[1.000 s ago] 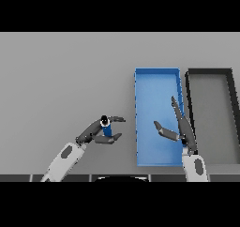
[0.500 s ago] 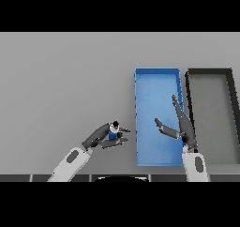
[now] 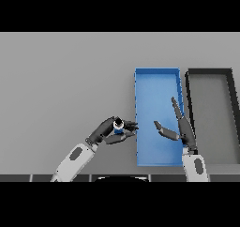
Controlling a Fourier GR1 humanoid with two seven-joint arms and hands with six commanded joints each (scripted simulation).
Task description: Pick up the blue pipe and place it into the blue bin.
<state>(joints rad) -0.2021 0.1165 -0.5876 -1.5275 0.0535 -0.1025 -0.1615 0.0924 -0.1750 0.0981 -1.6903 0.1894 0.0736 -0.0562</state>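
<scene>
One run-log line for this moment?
left hand: shut on blue pipe | pipe: beside blue bin, outside | right hand: open over bin

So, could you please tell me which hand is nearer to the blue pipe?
Left. The left hand is curled round the blue pipe; the right hand hovers apart, over the blue bin.

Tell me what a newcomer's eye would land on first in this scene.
The bright blue bin stands out first, right of the table's middle, with a dark bin right beside it on the right. Next comes the left hand, just left of the blue bin's near end, its fingers curled round a small blue pipe. The right hand hovers open over the blue bin's near right part.
</scene>
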